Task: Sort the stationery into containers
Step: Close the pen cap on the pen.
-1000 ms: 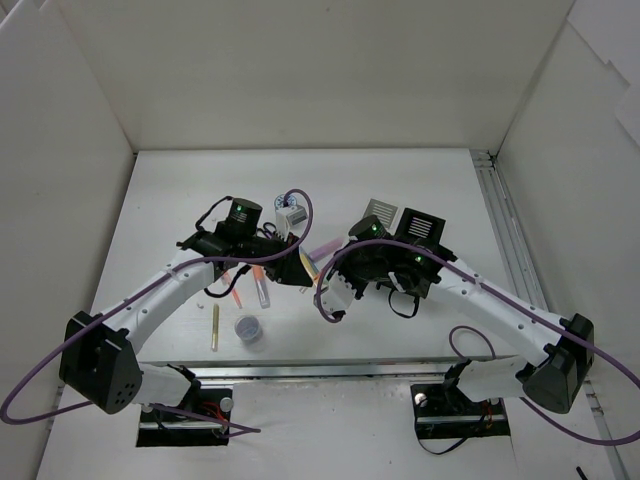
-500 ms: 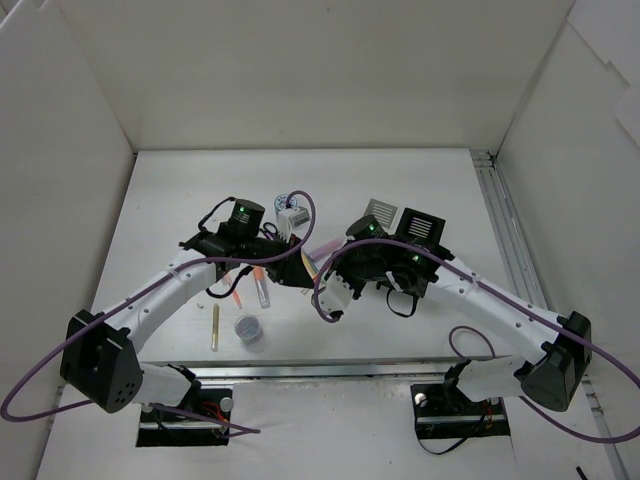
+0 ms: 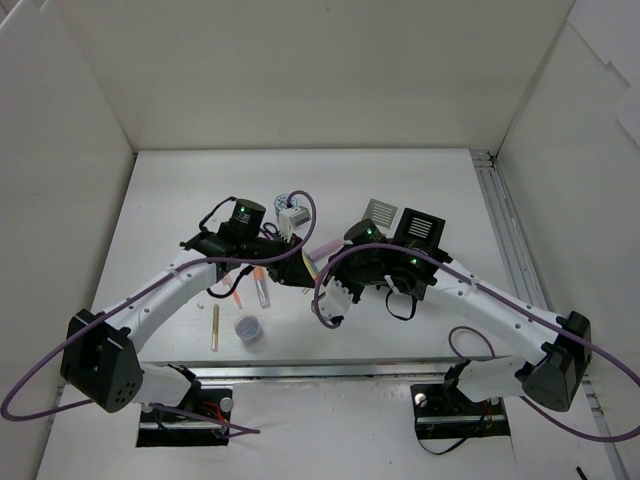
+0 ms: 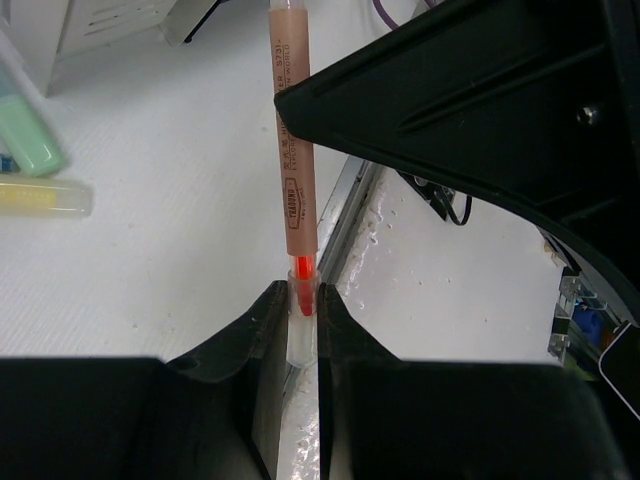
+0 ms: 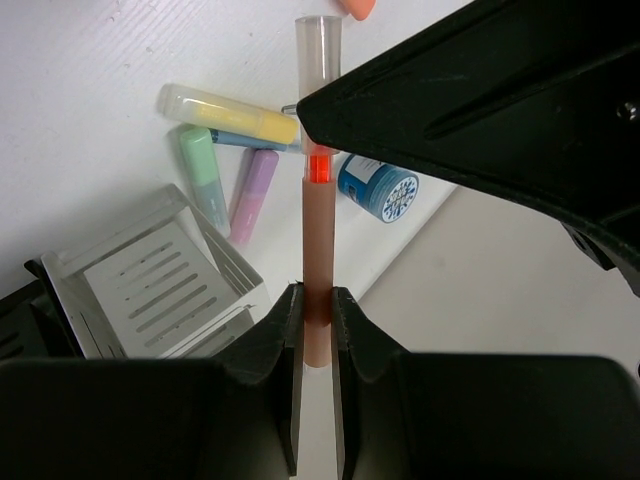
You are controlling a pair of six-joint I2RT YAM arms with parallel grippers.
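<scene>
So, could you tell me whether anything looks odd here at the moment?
Yes: one peach marker is clamped by both grippers at once. The left gripper pinches its clear cap and the right gripper pinches the barrel, so it spans between the arms.

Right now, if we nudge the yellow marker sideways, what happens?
Probably rolls: the yellow marker looks round and lies flat on the table. Likely light and stiff, being a short plastic barrel. Its glossy clear cap may slip when pinched.

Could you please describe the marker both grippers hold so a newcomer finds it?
Over the middle of the white table, the left gripper and right gripper meet. Pinched between them is a slim salmon marker with a clear cap; the other pastel markers lie loose.
</scene>
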